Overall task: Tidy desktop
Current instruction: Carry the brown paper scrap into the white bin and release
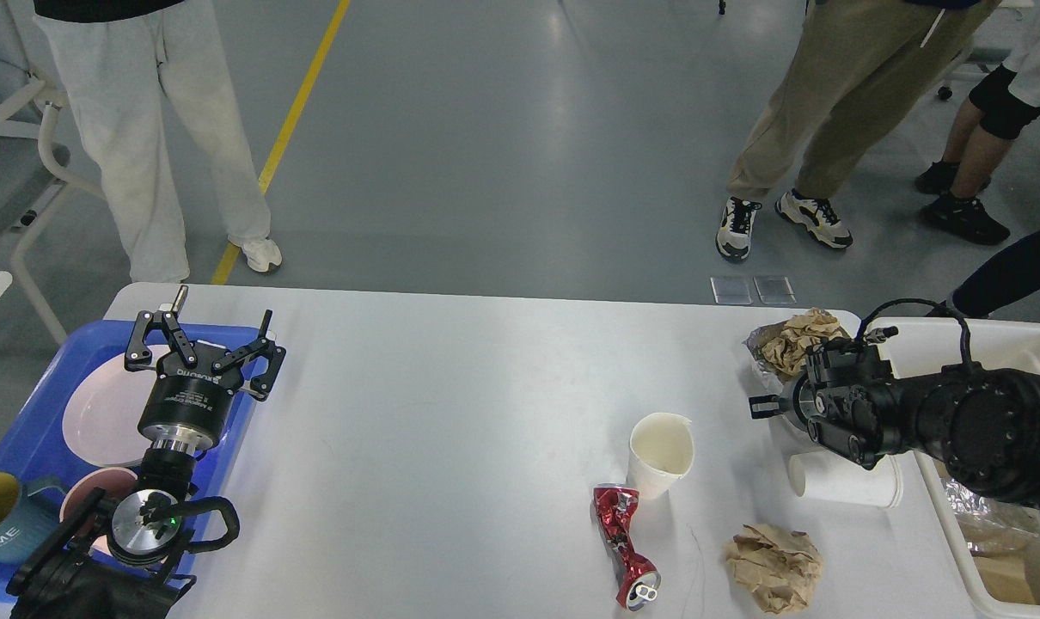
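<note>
Right end effector (765, 404) sits low over the far-right part of the surface, just beside a crumpled brown paper wad (799, 331) in a clear wrapper; seen dark and nearly end-on, so can't tell if fingers are parted or closed, or if it grips anything. Left end effector (200, 354) hangs over the blue tray (21, 413) w/ fingers spread wide, nothing between them.

Step in hand, prob.: pick up trash on the right side and drop it in the white bin (958, 331) at the right edge. To do it well: come down square on one item, close on the bulk rather than a loose flap, lift clear before swinging over the bin wall, and avoid knocking the lying white cup (842, 483) just under the arm.

Desktop (451, 404): wide, smooth, white, rounded corners, fills the lower view. Litter clusters at right-centre: upright paper cup (660, 454), crushed red can (625, 543), second paper wad (773, 567). Left-centre has nothing on it.
</note>
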